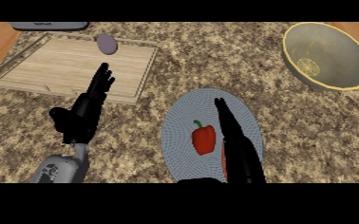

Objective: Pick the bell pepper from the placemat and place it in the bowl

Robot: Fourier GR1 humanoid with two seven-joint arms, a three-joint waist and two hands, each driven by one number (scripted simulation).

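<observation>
A red bell pepper point(204, 139) with a green stem lies on the round grey-blue placemat point(189, 111) at the lower middle of the counter. My right hand point(237, 147) reaches over the placemat just to the right of the pepper, fingers straight and open, close beside it. The bowl point(329, 57), grey inside with a yellow rim, stands at the far right. My left hand point(88, 107) rests open at the left, fingers pointing up over the edge of a cutting board.
A wooden cutting board point(70, 69) lies at the back left with a small purple round object point(106, 43) on its far edge. A grey device point(49, 25) sits at the top left. Speckled counter lies between placemat and bowl.
</observation>
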